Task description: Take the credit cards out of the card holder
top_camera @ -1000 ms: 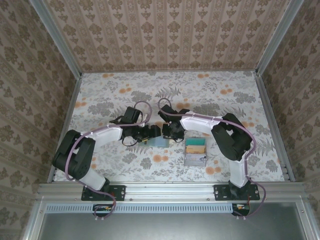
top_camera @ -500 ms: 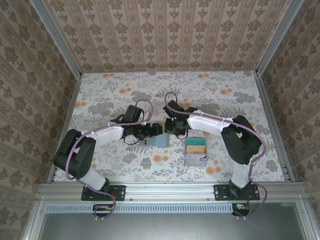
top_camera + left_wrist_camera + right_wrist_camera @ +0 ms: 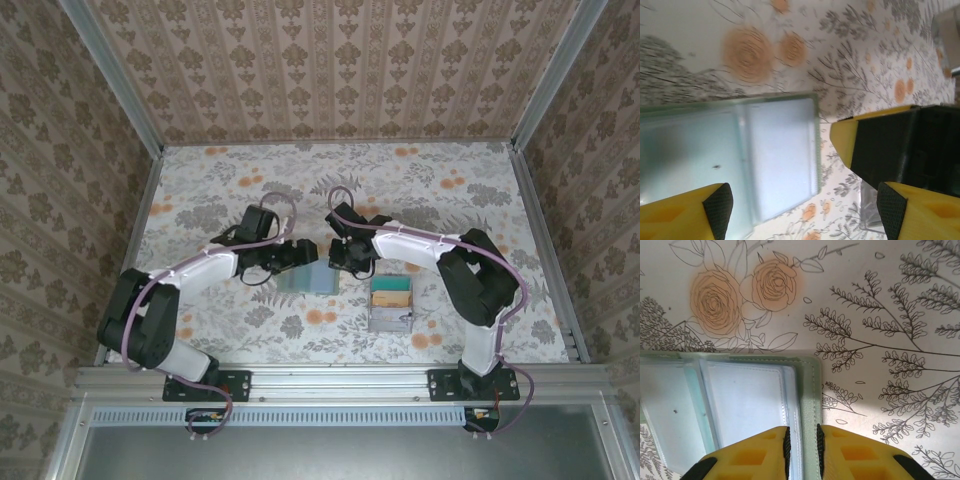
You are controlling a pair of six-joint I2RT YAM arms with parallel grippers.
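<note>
Left hand [image 3: 297, 256] now higher over flat, square, clear-pocketed card holder [image 3: 310, 282]

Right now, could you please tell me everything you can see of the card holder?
The card holder lies open and flat on the floral table, left of the grey tray. It has a grey-green stitched border and pale blue-grey inner panels with clear-looking sleeves; I cannot tell whether cards are inside. The right gripper is partly open just above one stitched edge, and the left gripper hangs open over it.
</note>
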